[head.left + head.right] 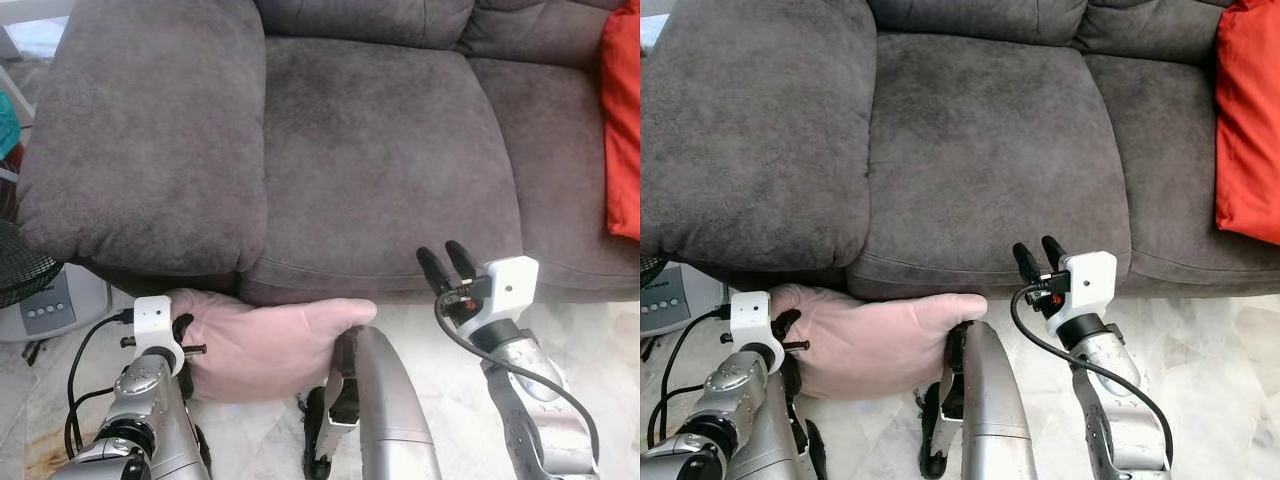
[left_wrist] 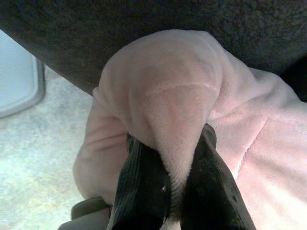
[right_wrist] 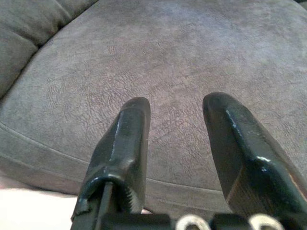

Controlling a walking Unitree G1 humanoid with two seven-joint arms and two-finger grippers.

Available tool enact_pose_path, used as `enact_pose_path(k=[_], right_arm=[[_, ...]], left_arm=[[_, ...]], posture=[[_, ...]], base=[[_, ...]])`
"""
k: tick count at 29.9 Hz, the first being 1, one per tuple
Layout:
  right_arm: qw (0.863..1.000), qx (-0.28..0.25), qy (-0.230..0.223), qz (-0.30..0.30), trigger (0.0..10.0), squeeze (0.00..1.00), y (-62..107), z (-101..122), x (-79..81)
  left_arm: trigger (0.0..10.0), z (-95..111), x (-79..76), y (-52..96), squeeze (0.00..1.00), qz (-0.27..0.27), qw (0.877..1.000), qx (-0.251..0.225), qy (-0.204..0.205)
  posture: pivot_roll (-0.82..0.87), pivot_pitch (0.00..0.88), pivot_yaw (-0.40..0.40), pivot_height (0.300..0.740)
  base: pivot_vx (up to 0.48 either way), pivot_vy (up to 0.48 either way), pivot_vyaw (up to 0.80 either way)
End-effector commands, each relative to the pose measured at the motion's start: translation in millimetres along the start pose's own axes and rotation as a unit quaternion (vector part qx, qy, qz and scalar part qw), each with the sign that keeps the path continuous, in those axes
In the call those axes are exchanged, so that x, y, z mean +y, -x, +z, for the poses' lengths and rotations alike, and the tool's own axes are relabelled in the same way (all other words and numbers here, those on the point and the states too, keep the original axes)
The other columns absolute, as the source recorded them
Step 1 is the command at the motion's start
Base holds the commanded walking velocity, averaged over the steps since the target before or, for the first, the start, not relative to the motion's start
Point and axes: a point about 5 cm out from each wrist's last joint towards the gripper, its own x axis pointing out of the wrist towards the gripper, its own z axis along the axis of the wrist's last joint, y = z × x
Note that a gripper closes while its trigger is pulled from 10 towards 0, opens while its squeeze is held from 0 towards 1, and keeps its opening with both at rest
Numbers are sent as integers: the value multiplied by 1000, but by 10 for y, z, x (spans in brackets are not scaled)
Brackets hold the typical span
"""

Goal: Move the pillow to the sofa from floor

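Observation:
A pale pink pillow (image 1: 265,345) hangs low against the front base of the dark grey sofa (image 1: 380,140), just above the floor. My left gripper (image 2: 172,141) is shut on a folded corner of the pillow (image 2: 172,96), with the plush bunched between the black fingers (image 2: 144,182). From the head camera, that wrist (image 1: 160,325) sits at the pillow's left end. My right gripper (image 1: 441,250) is open and holds nothing. It is raised in front of the middle seat cushion's front edge (image 3: 182,57), to the right of the pillow and apart from it.
A red cushion (image 1: 622,130) lies on the sofa's right seat. A white appliance with buttons (image 1: 55,305) and a black fan (image 1: 20,265) stand on the floor at the left, below the sofa's arm. A silver robot limb (image 1: 385,400) rises at bottom centre. Pale marble floor (image 1: 600,340) lies in front.

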Motion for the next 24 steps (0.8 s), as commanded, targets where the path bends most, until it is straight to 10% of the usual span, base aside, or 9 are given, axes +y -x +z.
enact_pose_path(k=[1,9,10,19,20,24], right_arm=[[1000,13,-1,-9,10000,0,38,-75,-25],[1000,9,-7,-11,10000,0,17,-104,19],[1000,8,-6,-11,10000,0,17,-106,22],[1000,7,-5,-16,10000,0,35,-109,-6],[1000,8,-5,-15,10000,0,39,-114,-1],[1000,9,-5,-13,10000,0,40,-120,9]], left_arm=[[10000,50,3,10,0,9,1000,-25,-7],[10000,70,-71,63,0,10,998,-61,11],[0,70,-78,67,0,8,998,-64,16],[0,77,-149,51,0,8,999,-53,-1],[10000,83,-152,55,0,12,998,-57,0],[10000,118,-179,84,0,14,997,-77,7]], posture=[[44,303,-184,519],[52,299,-169,519],[51,299,-167,519],[48,299,-164,519],[49,301,-166,519],[50,305,-169,519]], base=[[0,0,0],[0,0,0],[0,0,0],[0,0,0],[0,0,0],[0,0,0]])
